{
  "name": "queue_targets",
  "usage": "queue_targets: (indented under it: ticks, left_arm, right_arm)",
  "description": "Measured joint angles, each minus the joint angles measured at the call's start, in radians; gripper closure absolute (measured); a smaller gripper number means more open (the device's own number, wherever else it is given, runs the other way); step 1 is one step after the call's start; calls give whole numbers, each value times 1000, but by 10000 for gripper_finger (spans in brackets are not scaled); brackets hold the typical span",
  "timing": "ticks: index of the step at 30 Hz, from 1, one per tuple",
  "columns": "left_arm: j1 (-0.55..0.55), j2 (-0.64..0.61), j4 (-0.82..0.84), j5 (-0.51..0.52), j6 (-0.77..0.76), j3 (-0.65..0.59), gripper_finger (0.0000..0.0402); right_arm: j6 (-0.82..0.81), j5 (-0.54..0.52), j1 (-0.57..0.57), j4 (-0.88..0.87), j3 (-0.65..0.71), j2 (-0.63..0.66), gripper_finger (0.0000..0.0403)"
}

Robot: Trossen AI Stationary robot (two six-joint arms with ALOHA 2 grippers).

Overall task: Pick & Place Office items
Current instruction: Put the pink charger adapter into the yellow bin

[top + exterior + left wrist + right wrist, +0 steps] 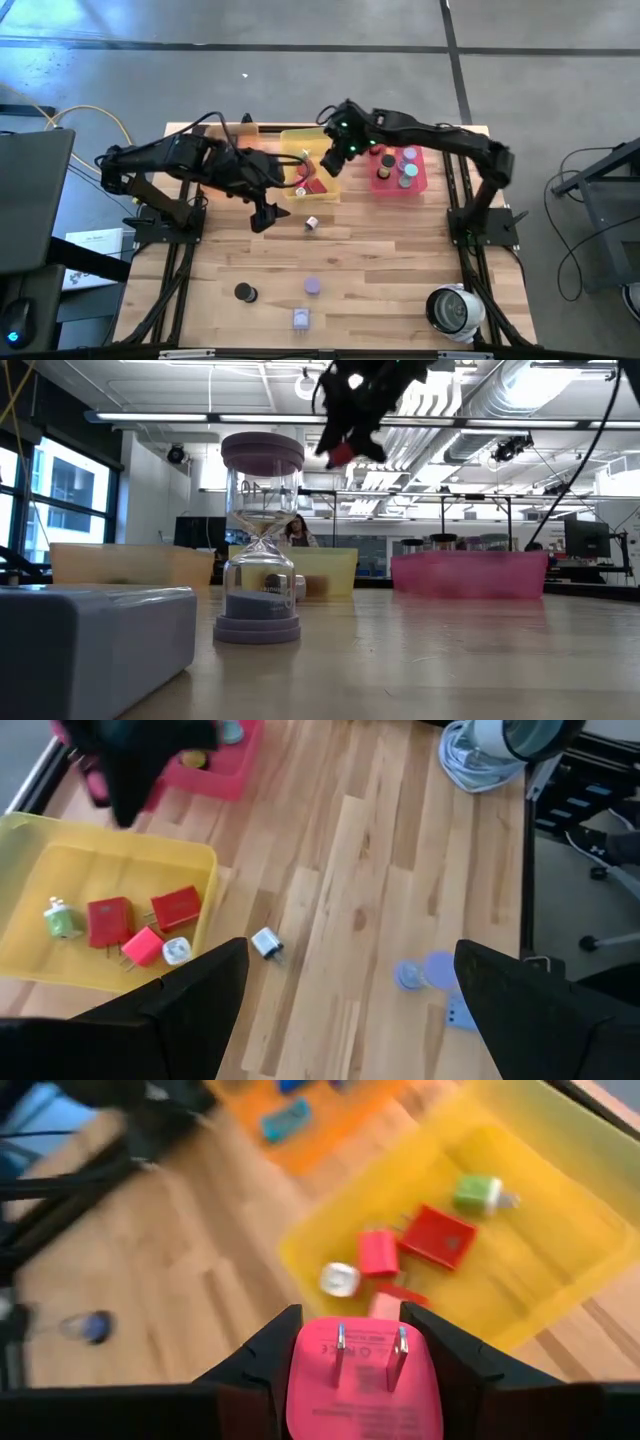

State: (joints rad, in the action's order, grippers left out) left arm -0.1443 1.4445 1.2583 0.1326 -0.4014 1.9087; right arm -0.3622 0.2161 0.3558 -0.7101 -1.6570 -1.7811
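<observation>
My right gripper (329, 164) hangs above the yellow tray (296, 141), shut on a pink plug adapter (362, 1392) with two metal prongs. Inside the yellow tray (120, 855) lie red adapters (176, 907), a pink one, a white one and a green-white one (62, 918). My left gripper (263, 215) hovers open over bare table just near of the trays, beside a small white cube adapter (311, 223) lying on the wood. Nearer the front edge stand a lavender hourglass (312, 286), a black disc (245, 292) and a lavender block (302, 318). My right gripper pinches the pink adapter's body (300, 1380) by its two opposite sides, one finger (262, 1370) on each. The prong face points back toward the wrist, not toward the tray below. The adapter is lifted clear, high above the tray, as the low view shows (340, 454).
A pink tray (421, 180) with round pieces sits right of the yellow one; an orange tray (130, 565) sits left of it, mostly under my left arm. A large white-grey round device (455, 308) occupies the near right corner. Bare wood lies mid-table.
</observation>
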Motion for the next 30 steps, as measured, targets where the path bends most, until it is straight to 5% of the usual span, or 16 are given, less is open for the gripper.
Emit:
queue_targets:
  ticks: [12, 30]
  left_arm:
    - [-64, 0, -1, 51, -4, -1, 57]
    - [-71, 42, -5, 72, -7, -9, 57]
  right_arm:
    - [-2, 56, 85, 4, -4, -213, 264]
    - [-8, 56, 68, 58, -3, -325, 264]
